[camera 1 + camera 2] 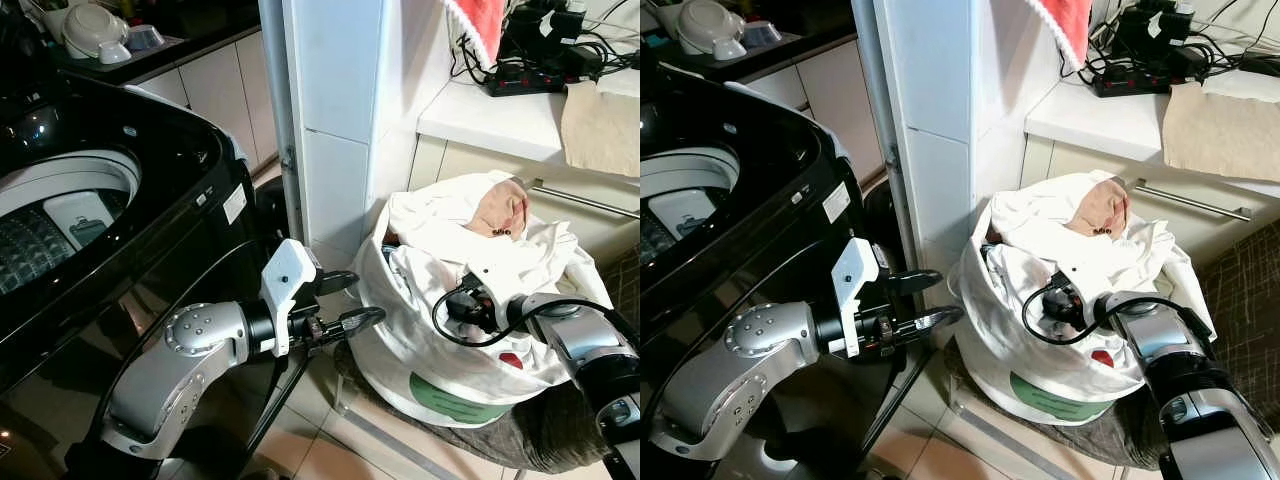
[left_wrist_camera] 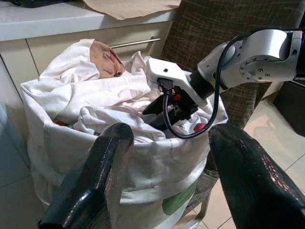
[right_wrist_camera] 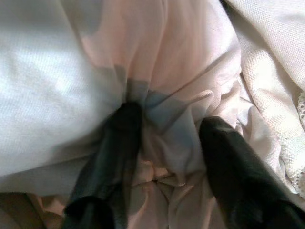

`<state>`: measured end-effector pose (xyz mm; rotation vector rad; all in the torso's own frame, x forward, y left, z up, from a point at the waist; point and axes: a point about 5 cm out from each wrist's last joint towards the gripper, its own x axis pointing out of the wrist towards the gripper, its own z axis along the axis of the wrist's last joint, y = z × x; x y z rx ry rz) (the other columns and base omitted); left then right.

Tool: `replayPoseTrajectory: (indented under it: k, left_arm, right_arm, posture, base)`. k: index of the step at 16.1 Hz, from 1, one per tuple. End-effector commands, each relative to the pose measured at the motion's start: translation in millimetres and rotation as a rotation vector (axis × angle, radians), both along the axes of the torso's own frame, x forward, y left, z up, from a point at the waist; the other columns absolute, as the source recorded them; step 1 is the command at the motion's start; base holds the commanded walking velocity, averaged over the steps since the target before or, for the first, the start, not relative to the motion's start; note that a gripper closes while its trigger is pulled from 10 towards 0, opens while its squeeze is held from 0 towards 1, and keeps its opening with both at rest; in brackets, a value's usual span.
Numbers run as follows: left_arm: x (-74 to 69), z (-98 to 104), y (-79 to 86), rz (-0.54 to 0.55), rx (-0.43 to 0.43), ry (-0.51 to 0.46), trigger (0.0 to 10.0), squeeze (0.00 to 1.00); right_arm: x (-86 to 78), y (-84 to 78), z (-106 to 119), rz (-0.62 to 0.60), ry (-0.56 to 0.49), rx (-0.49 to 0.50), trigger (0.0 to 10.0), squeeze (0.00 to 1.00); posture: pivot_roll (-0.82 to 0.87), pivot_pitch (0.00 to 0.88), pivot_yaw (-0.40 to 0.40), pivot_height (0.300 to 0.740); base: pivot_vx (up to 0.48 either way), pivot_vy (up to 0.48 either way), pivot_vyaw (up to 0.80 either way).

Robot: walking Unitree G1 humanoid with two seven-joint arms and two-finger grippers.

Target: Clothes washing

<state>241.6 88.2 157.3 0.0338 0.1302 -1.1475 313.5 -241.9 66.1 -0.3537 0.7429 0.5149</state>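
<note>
While the laundry bag sits on a low stool at the right of the scene, heaped with pale clothes, the right gripper is already buried in that heap. Its two black fingers stand apart, pressed into a fold of pinkish-white fabric that bulges between them, not yet pinched. The left gripper hovers just beside the bag's left wall, its fingers also spread and holding nothing. The washing machine, lid up and drum exposed, lies to the far left, on the other side of the left arm. The right arm is plainly the nearer one to the clothes; closing on the fold looks like the next step, and the load must then travel leftward to the drum.
</note>
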Motion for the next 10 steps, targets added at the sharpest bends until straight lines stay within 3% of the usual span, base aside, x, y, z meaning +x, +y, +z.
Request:
replayPoseTrajectory:
  k: [1,10]
  left_arm:
    - [-0.7,0.0,1.0,0.0,0.023,-0.006,10.0,0.0]
    - [1.3,-0.4,1.9,0.012,0.029,-0.008,10.0,0.0]
  right_arm:
    - [1.6,1.2,0.5,0.002,0.004,0.009,0.0,0.0]
    - [3.1,-3.9,12.7,-0.011,-0.017,0.11,0.0,0.0]
  posture:
    - [-0.07,0.0,0.07,0.74]
    - [-0.07,0.0,0.071,0.74]
  base:
    - [0.0,0.0,0.0]
    - [0.0,0.0,0.0]
